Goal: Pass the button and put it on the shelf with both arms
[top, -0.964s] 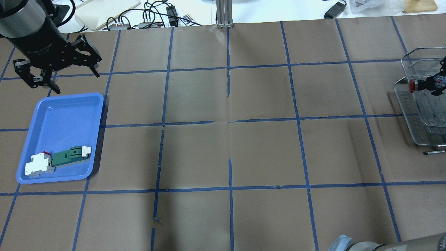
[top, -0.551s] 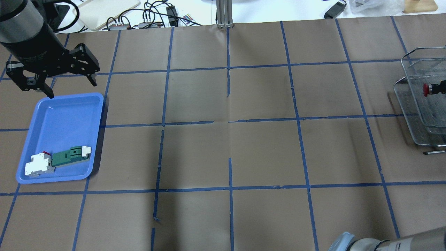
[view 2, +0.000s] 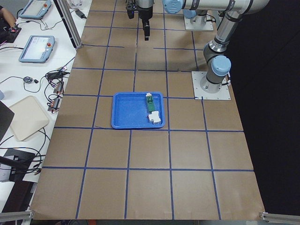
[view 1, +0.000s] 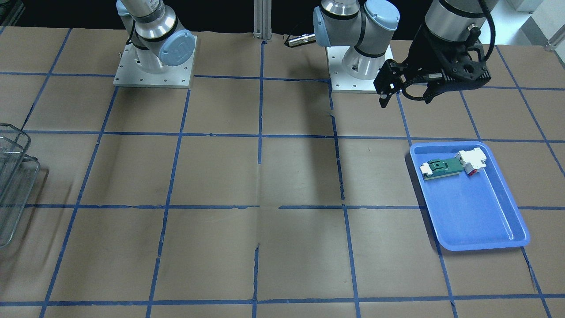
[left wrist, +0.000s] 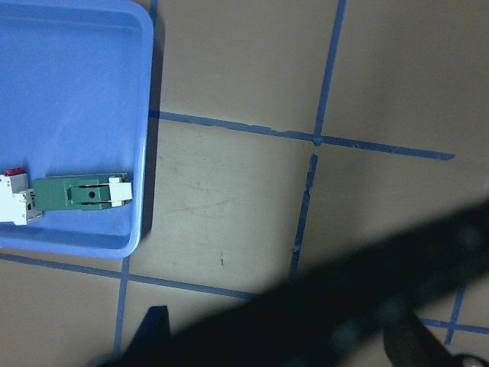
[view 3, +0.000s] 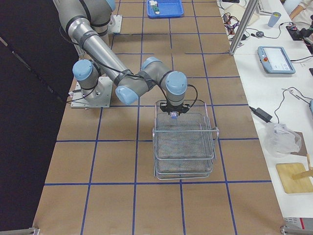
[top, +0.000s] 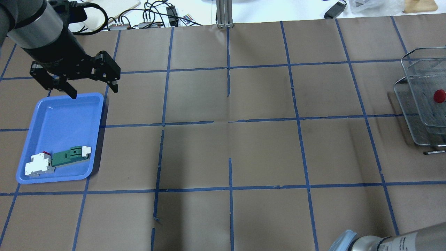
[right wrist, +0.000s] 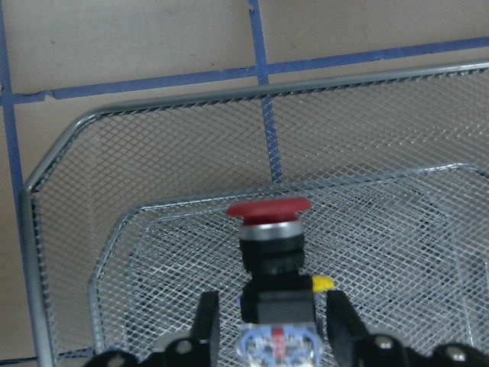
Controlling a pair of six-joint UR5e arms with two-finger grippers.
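The button [right wrist: 271, 245], with a red cap and a black collar, sits between the fingers of my right gripper [right wrist: 273, 310], which is opening around its rear block. It hangs over the upper tier of the wire-mesh shelf [right wrist: 61, 145]. In the overhead view only the red cap [top: 439, 94] shows, inside the shelf [top: 418, 52] at the right edge. The exterior right view shows my right gripper [view 3: 172, 112] pointing down at the shelf's [view 3: 185, 147] far end. My left gripper [top: 94, 92] is open and empty above the far edge of the blue tray [top: 66, 111].
The blue tray [view 1: 476, 212] holds a green-and-white component [top: 71, 156] and a white block [top: 39, 165] at its near end. Cables and devices lie beyond the table's far edge [top: 156, 17]. The shelf [view 1: 13, 176] stands at the table's right end.
My right gripper carried the button further right over the shelf and left the overhead view; only the red cap shows now. My left gripper moved right, staying open.
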